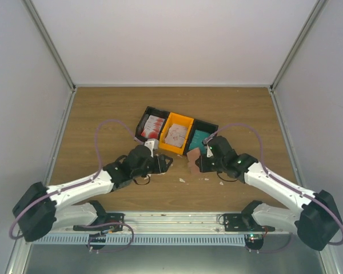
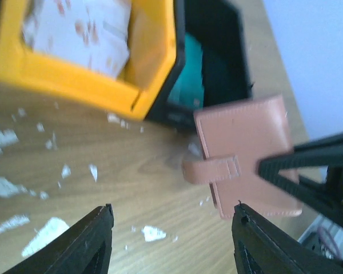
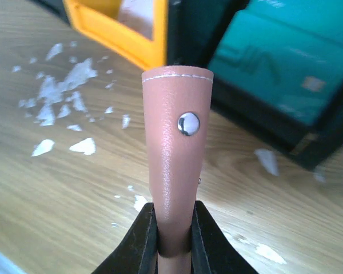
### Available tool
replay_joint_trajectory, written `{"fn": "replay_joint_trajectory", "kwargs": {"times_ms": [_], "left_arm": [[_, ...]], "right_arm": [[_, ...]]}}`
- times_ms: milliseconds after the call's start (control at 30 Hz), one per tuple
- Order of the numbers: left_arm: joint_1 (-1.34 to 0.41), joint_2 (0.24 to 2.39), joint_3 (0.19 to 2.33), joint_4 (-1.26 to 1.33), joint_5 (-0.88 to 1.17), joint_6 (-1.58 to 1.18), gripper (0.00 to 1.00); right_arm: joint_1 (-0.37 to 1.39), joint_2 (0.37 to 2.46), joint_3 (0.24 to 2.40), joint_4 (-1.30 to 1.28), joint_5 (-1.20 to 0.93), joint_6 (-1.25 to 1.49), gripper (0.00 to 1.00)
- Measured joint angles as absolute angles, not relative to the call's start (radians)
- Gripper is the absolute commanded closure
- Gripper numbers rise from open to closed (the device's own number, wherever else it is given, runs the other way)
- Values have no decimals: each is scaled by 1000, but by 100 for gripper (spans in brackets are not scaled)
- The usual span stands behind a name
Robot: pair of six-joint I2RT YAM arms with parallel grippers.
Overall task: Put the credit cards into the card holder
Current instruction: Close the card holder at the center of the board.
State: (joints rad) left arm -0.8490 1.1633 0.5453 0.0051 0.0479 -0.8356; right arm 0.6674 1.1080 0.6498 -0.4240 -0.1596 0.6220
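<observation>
Currently right pincer grips card holder strap, pointing toward tray.

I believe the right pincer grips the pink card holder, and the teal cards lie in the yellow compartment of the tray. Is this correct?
One detail is wrong. The teal cards lie in the black compartment, next to the yellow compartment; the right wrist view shows this. The rest is correct: the right pincer grips the pink card holder.

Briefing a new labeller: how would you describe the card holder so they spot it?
Find the three-compartment tray mid-table. By its teal-filled right end, the right claw pinches the card holder. Nothing else is salmon-pink with a snap strap.
</observation>
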Motion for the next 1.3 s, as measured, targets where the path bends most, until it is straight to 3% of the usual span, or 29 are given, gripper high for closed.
{"fn": "replay_joint_trajectory", "kwargs": {"times_ms": [200, 533, 833, 1100, 1300], "left_arm": [[-800, 1048, 628, -123, -23, -791, 37], [-707, 975, 631, -233, -31, -749, 37], [-592, 954, 631, -266, 4, -712, 36], [-545, 942, 631, -285, 54, -693, 34], [-525, 939, 622, -288, 101, -683, 31]], "right_arm": [[778, 1145, 848, -772, 126, 704, 100], [1006, 1480, 1022, -1104, 385, 874, 99], [1175, 1778, 1177, -1025, 393, 887, 77], [1227, 1862, 1211, -894, 342, 850, 47], [1226, 1733, 1166, -724, 270, 824, 49]]}}
